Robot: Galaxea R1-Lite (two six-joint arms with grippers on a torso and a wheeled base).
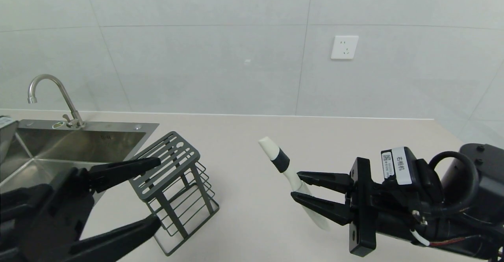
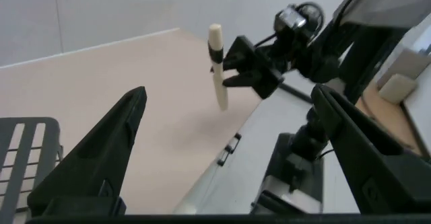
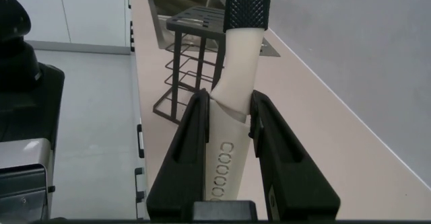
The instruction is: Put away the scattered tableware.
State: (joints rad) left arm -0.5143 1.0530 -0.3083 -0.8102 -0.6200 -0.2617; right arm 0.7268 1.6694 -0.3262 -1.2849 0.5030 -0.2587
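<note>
Risk of pivoting judged first: right pincer [image 1: 295, 184] clamped narrow on the white utensil [image 1: 280, 159] at its pale lower half, long handle end free beyond the fingertips, so liable to swing or slip during any turn toward the rack [image 1: 173, 155]; risk of jamming judged next, with narrow slots in the rack top and a tilted utensil, so liable to catch on a bar rather than drop through; risk also of nudging or tipping the light wire rack with the left pincer [image 1: 159, 191], spread wide and holding nothing, close around the rack's near side; cannot tell whether touching.

Position recorded: utensil held off the surface [image 1: 256, 230], gripped between both fingers of the right pincer; perforated part toward the wrist; black band and rounded tip past the fingertips, pointing up and away; well apart from the rack, to the robot's right of it.

Farther back: sink [image 1: 59, 144] and tap [image 1: 67, 100] beyond the rack to the left; socket [image 1: 344, 47] on the wall [image 1: 197, 57].
</note>
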